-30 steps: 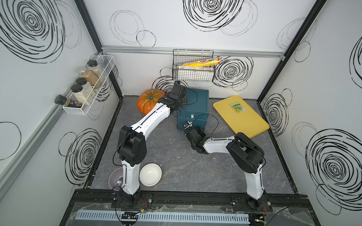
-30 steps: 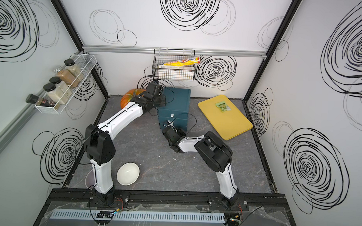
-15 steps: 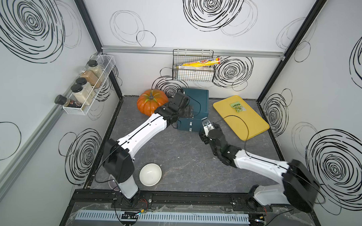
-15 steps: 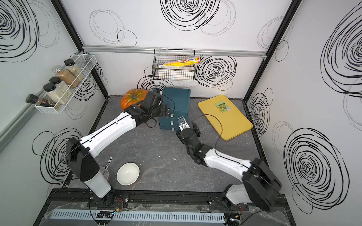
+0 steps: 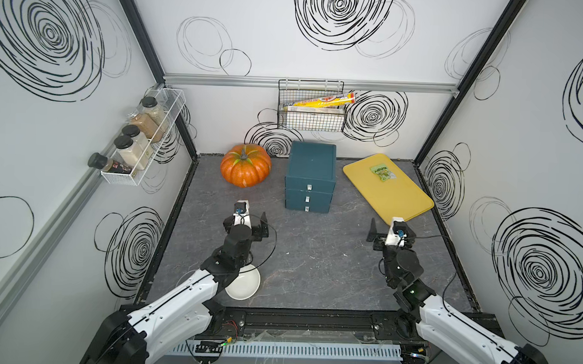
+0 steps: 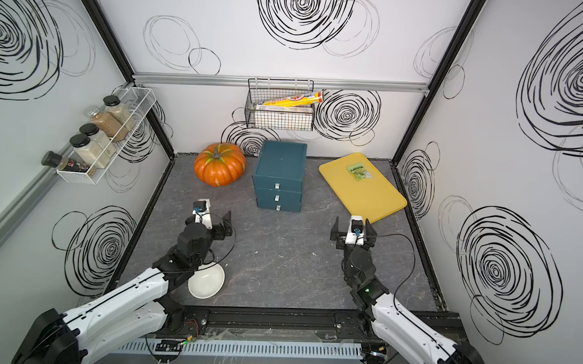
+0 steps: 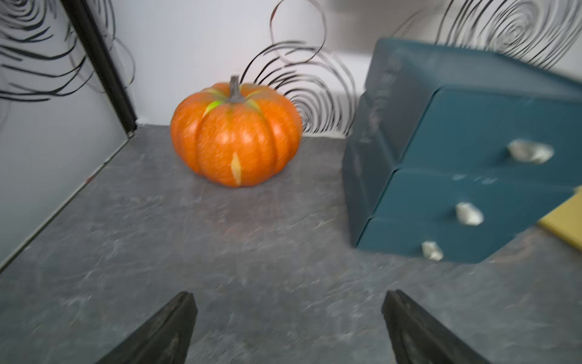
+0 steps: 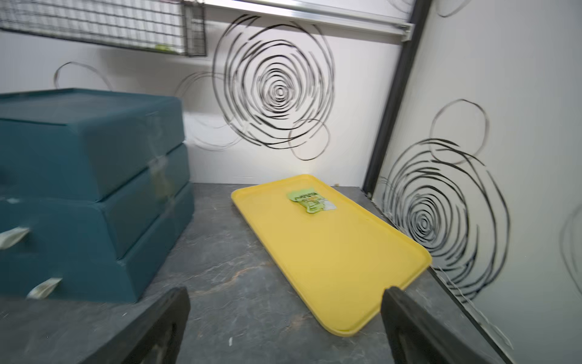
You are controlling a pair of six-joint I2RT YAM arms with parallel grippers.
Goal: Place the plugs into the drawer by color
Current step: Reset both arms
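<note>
Bowl (image 5: 246, 284) in both top views only; drawer (image 5: 310, 172) everywhere.

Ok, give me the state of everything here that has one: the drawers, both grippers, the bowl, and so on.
drawer: all three drawers shut.
left gripper: open, empty.
right gripper: open, empty.
white bowl: upright, visible part empty.
spice jars: capped.
yellow tray: flat, green packet on it.

An orange pumpkin (image 7: 234, 132) sits ahead of the left gripper (image 7: 289, 296), a white bowl (image 5: 246, 284) behind it. A yellow tray (image 8: 330, 268) holding a green packet (image 8: 311, 200) lies ahead of the right gripper (image 8: 285, 291).
</note>
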